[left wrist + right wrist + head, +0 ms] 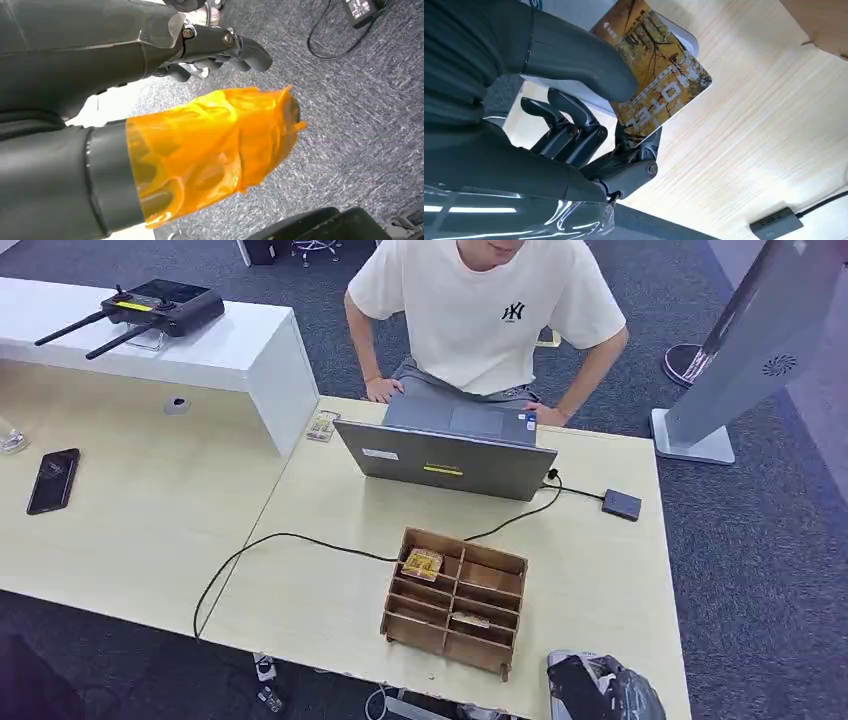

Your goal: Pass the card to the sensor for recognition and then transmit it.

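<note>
My right hand (589,125) pinches a yellow-brown card (659,75) printed "HOTEL" between the thumb and the dark fingers, just above the pale wooden table (744,150). In the head view this hand (600,687) sits at the table's near right edge, right of the wooden organiser box (455,602). The sensor, a small dark box (621,504) on a black cable, lies farther back near the table's right side; the right wrist view shows the sensor (774,223) ahead of the hand. My left hand (210,100) hangs over grey carpet and holds nothing; orange film wraps its thumb.
A grey laptop (450,450) stands at the table's far side with a person in a white shirt (490,310) behind it. The organiser holds another yellow card (423,563). A black cable (260,550) crosses the table. A phone (53,480) lies on the left desk.
</note>
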`<state>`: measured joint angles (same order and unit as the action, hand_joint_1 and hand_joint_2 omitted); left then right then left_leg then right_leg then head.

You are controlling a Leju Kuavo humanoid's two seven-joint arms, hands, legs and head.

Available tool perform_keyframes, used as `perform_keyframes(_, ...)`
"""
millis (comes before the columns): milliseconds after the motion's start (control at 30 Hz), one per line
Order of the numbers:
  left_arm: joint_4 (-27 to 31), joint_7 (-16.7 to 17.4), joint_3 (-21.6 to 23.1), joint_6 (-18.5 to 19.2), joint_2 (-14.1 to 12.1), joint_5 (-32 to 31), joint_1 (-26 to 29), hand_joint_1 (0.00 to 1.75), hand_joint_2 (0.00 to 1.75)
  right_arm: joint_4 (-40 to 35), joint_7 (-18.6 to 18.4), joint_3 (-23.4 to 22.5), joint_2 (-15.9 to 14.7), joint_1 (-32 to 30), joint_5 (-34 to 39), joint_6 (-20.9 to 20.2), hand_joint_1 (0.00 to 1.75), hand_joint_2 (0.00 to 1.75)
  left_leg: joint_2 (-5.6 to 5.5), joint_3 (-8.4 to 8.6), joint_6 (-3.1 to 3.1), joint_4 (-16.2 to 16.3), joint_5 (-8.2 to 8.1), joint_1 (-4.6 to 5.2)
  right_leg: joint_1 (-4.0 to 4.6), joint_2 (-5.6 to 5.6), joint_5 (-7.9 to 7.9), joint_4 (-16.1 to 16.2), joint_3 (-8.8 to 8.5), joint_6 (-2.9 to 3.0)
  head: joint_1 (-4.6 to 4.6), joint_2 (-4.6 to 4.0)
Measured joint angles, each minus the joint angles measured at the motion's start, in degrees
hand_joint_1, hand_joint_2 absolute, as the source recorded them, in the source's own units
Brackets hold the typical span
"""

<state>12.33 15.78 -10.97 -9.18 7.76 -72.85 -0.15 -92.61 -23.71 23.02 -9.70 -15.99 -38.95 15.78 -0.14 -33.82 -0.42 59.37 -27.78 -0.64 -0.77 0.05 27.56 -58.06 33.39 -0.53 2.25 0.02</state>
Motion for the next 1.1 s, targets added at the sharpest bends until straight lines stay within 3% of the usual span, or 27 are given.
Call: perform_keyframes(1100, 0.00, 0.50, -1.03, 0.13, 0.37, -0.46, 0.01, 0.00, 0.00, 0.07, -3.08, 0.00, 0.28, 0.30, -5.38, -2.01, 1.75, 1.75, 0.00, 0.03, 0.00, 0.00, 0.00, 0.00, 0.00, 0.00, 0.00, 0.00, -0.03, 0.00, 0.00, 0.00)
